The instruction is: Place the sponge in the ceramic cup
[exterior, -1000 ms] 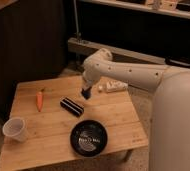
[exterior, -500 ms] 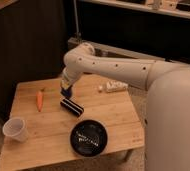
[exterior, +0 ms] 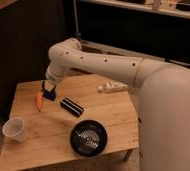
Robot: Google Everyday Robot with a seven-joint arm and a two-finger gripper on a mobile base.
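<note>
My gripper (exterior: 48, 91) hangs over the left part of the wooden table (exterior: 110, 111), pointing down from the white arm that reaches in from the right. It is shut on the sponge (exterior: 50, 96), a small blue block at its tip, well above the tabletop. The ceramic cup (exterior: 15, 129), white and tapered, stands upright near the table's front left corner, well forward and left of the gripper.
An orange carrot (exterior: 39, 100) lies just left of the gripper. A black ribbed bar (exterior: 71, 106) lies to its right, and a round black bowl (exterior: 89, 137) sits near the front edge. A pale object (exterior: 112, 87) lies at the back right.
The arm has swung left across the table, carrying the blue sponge from above the black bar to a spot beside the carrot. Nothing else has moved.
</note>
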